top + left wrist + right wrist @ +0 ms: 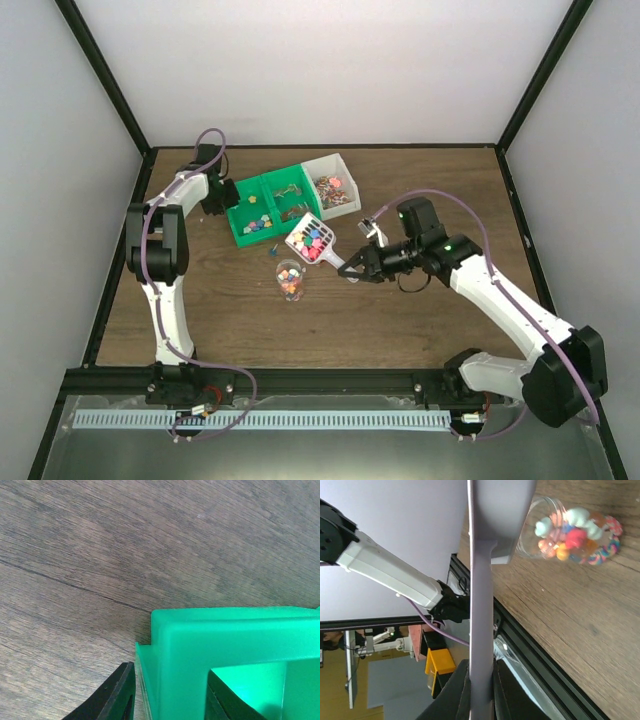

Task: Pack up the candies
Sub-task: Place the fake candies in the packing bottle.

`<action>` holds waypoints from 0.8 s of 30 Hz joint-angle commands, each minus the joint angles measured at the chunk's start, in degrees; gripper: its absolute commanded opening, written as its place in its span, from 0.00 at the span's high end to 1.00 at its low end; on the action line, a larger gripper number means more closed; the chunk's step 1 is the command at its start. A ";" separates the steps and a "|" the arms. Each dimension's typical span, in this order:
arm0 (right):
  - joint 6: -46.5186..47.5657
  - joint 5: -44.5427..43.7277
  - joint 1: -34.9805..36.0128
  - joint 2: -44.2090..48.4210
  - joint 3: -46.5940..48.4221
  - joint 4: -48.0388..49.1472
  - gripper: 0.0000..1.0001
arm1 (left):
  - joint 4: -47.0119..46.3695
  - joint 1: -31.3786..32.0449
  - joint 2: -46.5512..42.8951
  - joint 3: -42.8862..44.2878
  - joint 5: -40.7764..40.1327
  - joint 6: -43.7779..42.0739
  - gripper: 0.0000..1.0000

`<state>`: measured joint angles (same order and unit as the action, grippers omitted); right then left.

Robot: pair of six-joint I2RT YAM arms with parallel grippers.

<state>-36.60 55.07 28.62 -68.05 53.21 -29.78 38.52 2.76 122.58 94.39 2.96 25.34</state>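
Brown desk point(400, 320), white walls point(330, 70). Right fingers point(457, 692) clamped on scoop point(300, 241), candies point(318, 238) heaped inside; jar point(290, 278) at its 7 o'clock. Left fingers point(111, 700) astride bin point(262, 212) wall, grip unclear. Centre lip over jar, tip slowly.

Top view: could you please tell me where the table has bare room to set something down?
Bare wood: the near strip of table between the jar and the arm bases, and the far right corner. Crowded around green bin, white bin and scoop.

Multicoloured candies point(575, 537), green bin point(225, 640), white scoop point(481, 620)
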 commanded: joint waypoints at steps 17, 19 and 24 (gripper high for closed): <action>9.69 -10.99 5.07 -1.54 8.06 -20.15 0.99 | -1.63 -0.21 -1.02 0.21 0.73 0.02 0.67; 10.37 -11.76 5.48 -2.19 9.10 -21.58 0.99 | -1.69 -0.21 -1.02 0.22 0.73 0.06 0.67; 10.98 -12.46 5.98 -3.25 11.18 -23.57 0.99 | -1.74 -0.24 -0.99 0.23 0.73 0.04 0.67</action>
<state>-27.59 43.40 33.85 -70.85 60.47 -51.27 37.71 2.76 122.58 94.39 3.29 25.47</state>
